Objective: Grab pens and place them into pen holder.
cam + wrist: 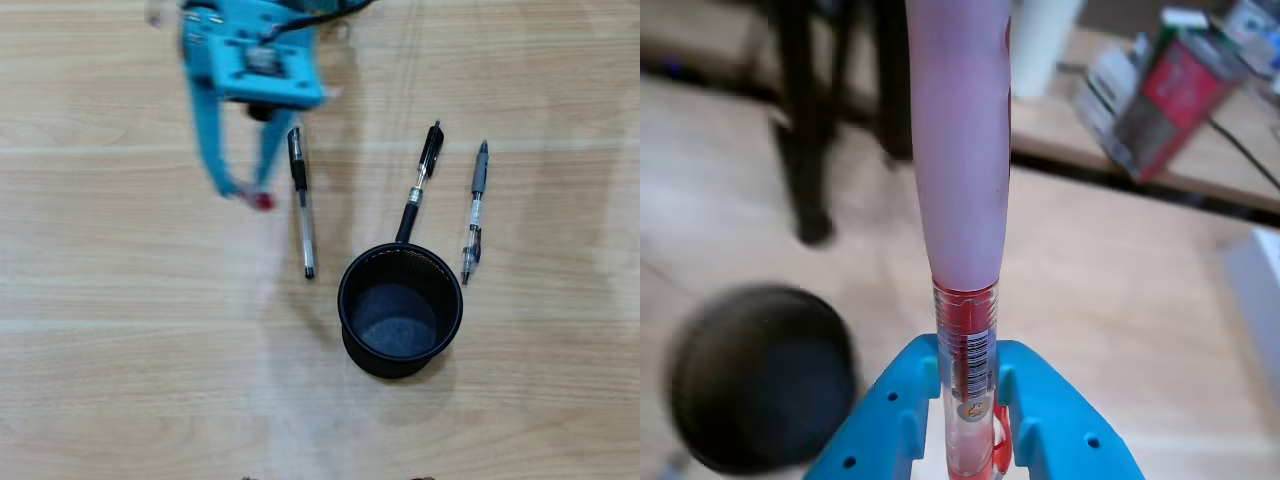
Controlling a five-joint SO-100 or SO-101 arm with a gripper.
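I've got the gripper [247, 192] pinching the red pen [968, 370], lifted upper left in the overhead view; the wrist view shows it clamped between the blue jaws. Right of it, the capped pen [302, 205], black pen [420, 185] and grey pen [475, 210] lie on the table. Holder [400, 262] looks empty. Carry step; next I'd swing right over the holder and release.

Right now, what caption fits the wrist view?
Blue tool grips the red pen above the table, black pen holder nearby.
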